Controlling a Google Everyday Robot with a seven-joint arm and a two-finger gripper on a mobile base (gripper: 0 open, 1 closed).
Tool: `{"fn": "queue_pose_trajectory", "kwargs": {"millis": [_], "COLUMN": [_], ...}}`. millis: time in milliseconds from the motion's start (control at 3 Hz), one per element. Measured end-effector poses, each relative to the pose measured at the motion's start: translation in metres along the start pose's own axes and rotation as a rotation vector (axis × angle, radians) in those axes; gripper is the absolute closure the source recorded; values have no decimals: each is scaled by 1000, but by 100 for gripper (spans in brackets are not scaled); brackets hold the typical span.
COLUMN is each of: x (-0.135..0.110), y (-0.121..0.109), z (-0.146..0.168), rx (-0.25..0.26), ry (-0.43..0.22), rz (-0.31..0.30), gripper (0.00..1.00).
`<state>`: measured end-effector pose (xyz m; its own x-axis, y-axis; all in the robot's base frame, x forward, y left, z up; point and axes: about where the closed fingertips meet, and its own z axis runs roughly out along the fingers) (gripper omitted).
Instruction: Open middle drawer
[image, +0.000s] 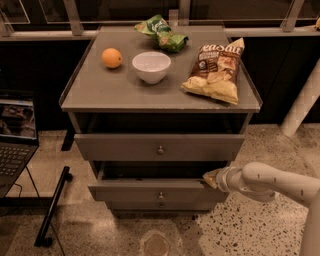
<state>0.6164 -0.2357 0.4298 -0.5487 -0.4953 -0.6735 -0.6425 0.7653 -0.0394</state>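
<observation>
Pale-tipped gripper (212, 178), on the white arm entering from the lower right of the frame, sits at the right end of the middle drawer's top edge; I cannot tell whether it is clamped there or released. Filling the centre is the grey 3-drawer cabinet (100, 95). The grey flat-fronted middle drawer (130, 191) lies low in the centre, under the taller top drawer (120, 147), and stands slightly out with a dark gap above it. On the cabinet top are a tan crinkled chip bag (216, 70), a white round bowl (151, 66) and an orange fruit (111, 58). Smallest is the drawer's 1 round metal knob (160, 195), at its centre. The drawer looks rigid and should slide straight. The knob is small, probably slick; the exposed top lip offers a hold, though an off-centre pull may skew it.
</observation>
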Motion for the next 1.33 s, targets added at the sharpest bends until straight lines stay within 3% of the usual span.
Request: {"fn": "queue_pose_trajectory", "kwargs": {"millis": [1333], "x": [7], "y": [17], "z": [-4], "rx": [-59], "ry": [45], "rz": [67], "gripper": [100]}}
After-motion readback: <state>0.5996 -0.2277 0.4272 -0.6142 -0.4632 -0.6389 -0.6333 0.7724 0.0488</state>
